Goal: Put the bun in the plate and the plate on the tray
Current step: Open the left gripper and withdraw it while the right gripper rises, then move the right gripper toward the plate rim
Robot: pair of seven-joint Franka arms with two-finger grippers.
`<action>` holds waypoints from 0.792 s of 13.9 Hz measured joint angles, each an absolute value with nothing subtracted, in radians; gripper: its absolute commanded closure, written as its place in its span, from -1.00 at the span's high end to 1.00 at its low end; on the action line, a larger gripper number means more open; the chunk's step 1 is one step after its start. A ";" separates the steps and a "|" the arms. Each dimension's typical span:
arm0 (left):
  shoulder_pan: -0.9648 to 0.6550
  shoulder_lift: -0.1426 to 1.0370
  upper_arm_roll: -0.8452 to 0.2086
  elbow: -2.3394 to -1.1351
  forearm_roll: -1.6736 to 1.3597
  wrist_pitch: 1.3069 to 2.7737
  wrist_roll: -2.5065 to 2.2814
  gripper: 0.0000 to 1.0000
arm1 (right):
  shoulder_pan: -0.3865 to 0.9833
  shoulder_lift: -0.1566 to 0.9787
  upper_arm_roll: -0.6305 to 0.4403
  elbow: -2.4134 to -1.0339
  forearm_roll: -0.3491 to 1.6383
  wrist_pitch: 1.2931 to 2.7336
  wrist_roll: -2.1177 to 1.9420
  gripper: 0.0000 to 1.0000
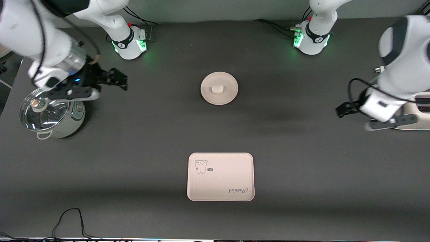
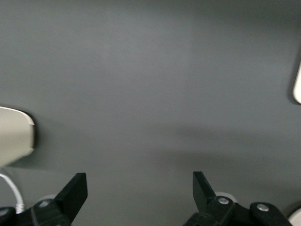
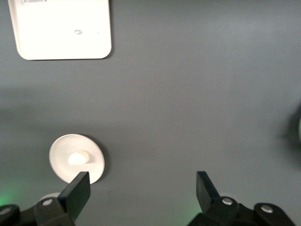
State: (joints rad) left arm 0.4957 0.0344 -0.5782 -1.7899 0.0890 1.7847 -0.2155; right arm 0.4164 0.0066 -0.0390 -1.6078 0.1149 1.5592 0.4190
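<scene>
Sitting at the right arm's end of the table: pot (image 1: 50, 116) with glass lid (image 1: 42, 109), close to the table edge. Hovering over the pot's rim: right gripper (image 1: 117, 79), fingers (image 3: 77, 190) spread wide, holding nothing, moving fast. Stretching from pot to plate (image 1: 219, 88): a broad strip of bare table (image 1: 151, 134).

Resting mid-table, nearer the arm bases than the tray (image 1: 220, 176): plate, round rim showing all the way around. Lying in the plate's middle, well inside the rim: bun (image 1: 217, 89). Showing in the right wrist view too: plate (image 3: 75, 157) with bun (image 3: 79, 157) on it, and a rounded tray corner (image 3: 61, 28) well apart from it.

Lying nearer the front camera, roughly in line with the plate: tray, carrying nothing, cartoon drawing and script on its face, all four rounded corners free. Separating plate and tray: a wide band of bare table, nothing between them.

Hanging over bare table near the left arm's end: left gripper (image 1: 346, 109), fingers (image 2: 75, 193) spread wide, gripping nothing, moving fast. Standing just beside that arm, at the table edge: a pale appliance (image 1: 418, 111), partly hidden by the arm.
</scene>
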 measured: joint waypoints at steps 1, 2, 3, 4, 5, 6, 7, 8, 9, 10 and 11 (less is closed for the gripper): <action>0.499 0.025 -0.548 -1.774 0.087 1.766 -0.161 1.00 | 0.468 0.005 -0.038 -1.611 0.116 1.567 0.481 1.00; 0.501 0.018 -0.520 -1.759 0.077 1.748 -0.109 1.00 | 0.522 0.004 -0.037 -1.612 0.116 1.574 0.536 1.00; 0.502 0.013 -0.491 -1.743 0.052 1.729 -0.060 1.00 | 0.570 0.003 -0.036 -1.617 0.116 1.589 0.578 1.00; 0.502 0.010 -0.461 -1.722 0.027 1.704 -0.011 1.00 | 0.617 -0.001 -0.035 -1.635 0.116 1.616 0.625 1.00; 0.503 0.009 -0.440 -1.698 0.014 1.676 0.028 1.00 | 0.657 -0.008 -0.034 -1.662 0.116 1.649 0.665 1.00; 0.503 0.009 -0.428 -1.677 0.011 1.656 0.050 1.00 | 0.692 -0.020 -0.034 -1.696 0.116 1.678 0.693 1.00; 0.503 0.009 -0.425 -1.665 0.010 1.644 0.059 1.00 | 0.726 -0.038 -0.033 -1.731 0.117 1.695 0.713 1.00; 0.503 0.009 -0.426 -1.662 0.010 1.642 0.060 1.00 | 0.764 -0.057 -0.032 -1.764 0.119 1.707 0.733 1.00; 0.502 0.009 -0.427 -1.662 0.010 1.642 0.061 1.00 | 0.799 -0.075 -0.031 -1.791 0.127 1.717 0.754 1.00; 0.502 0.009 -0.428 -1.662 0.010 1.642 0.061 1.00 | 0.825 -0.094 -0.031 -1.820 0.146 1.730 0.766 1.00; 0.500 0.009 -0.429 -1.662 0.010 1.642 0.062 1.00 | 0.835 -0.116 -0.030 -1.853 0.166 1.747 0.767 1.00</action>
